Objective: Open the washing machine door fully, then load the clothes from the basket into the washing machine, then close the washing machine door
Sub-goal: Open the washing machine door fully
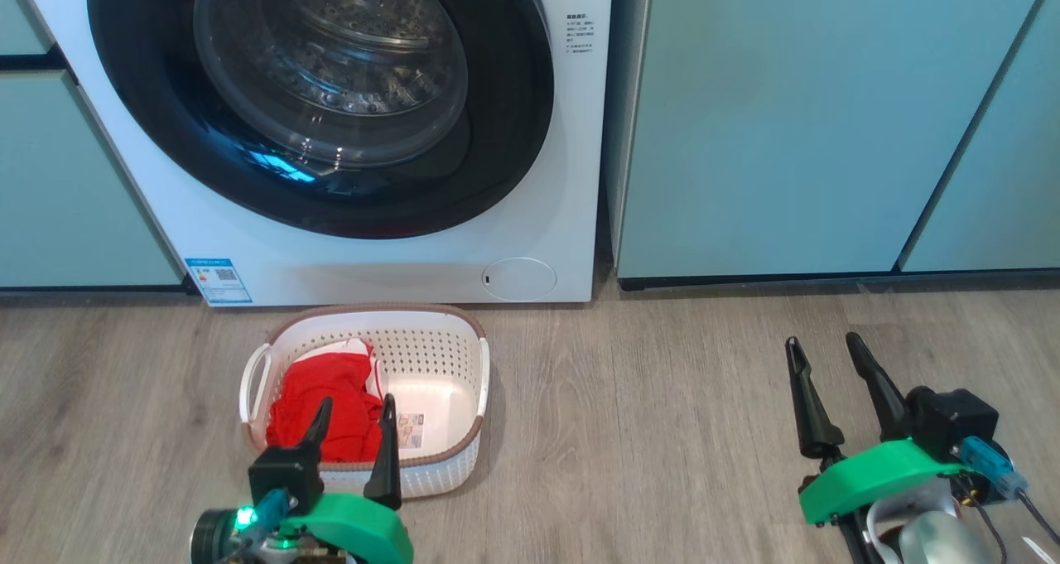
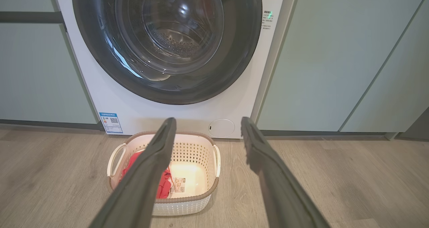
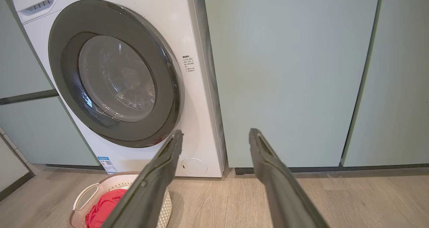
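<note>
glossy black washing machine door [image 1: 497, 133] rim, perforated plastic basket [image 1: 431, 340], red cloth clothes [image 1: 327, 402], matt wood-grain floor [image 1: 646, 431].

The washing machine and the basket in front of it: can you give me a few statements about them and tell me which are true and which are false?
1. The washing machine door is shut. True.
2. The clothes are inside the drum. False: they lie in the basket.
3. The basket stands on top of the washing machine. False: it stands on the floor in front of it.
4. The left gripper and the right gripper are both open and hold nothing. True.
</note>
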